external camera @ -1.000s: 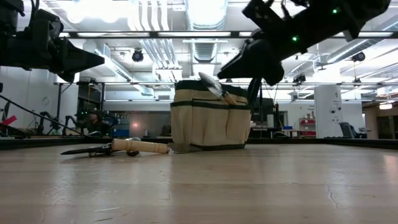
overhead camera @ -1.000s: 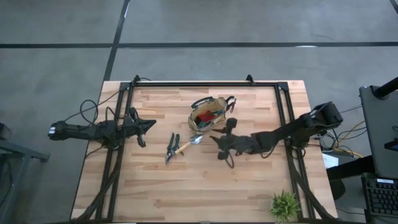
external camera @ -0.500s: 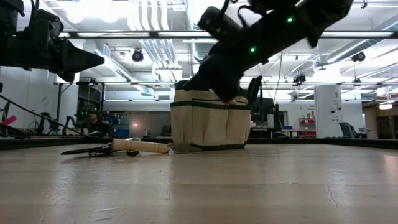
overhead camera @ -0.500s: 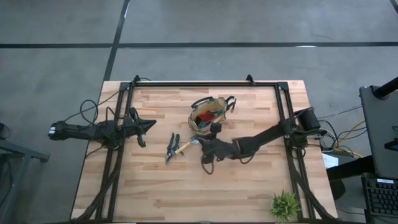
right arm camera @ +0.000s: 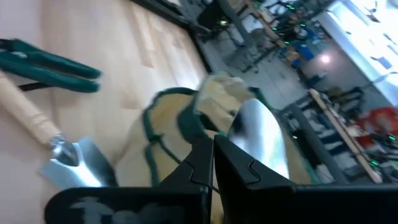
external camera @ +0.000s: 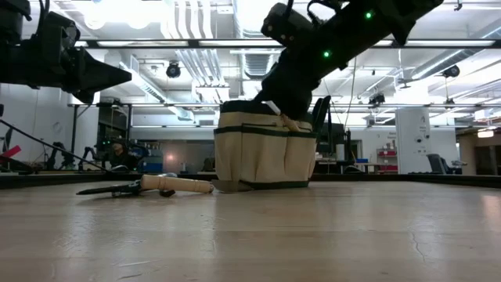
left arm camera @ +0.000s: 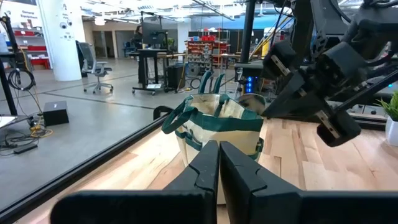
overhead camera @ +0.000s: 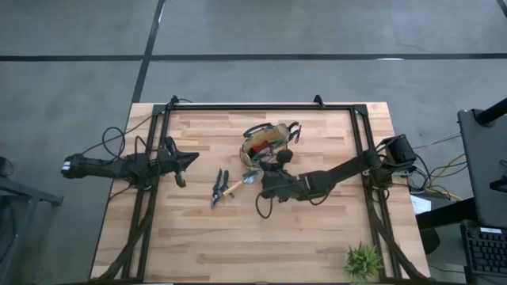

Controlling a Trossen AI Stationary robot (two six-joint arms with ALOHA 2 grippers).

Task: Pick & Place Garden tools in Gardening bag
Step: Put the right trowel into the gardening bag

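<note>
Above the bag [overhead camera: 266, 146], the right gripper [overhead camera: 267, 176] has its fingers pressed together; beside the bag lie a trowel [overhead camera: 238, 184] and shears [overhead camera: 218, 187]. Left gripper [overhead camera: 190, 159], fingers together, waits well apart.

Your left arm [overhead camera: 127, 166], frame left in the high view: matte black, slim, loose black cable looping at its base. Your right arm [overhead camera: 348, 170], right of centre: black, boxy joints, cables trailing. In the low view, upper right, green LEDs [external camera: 326, 54] dot it.

Bright ceiling lights [external camera: 254, 12] glare in the low view, leaving the arms as dark shapes. The right wrist view is blurred; the tabletop [overhead camera: 317, 229] is evenly lit.
</note>
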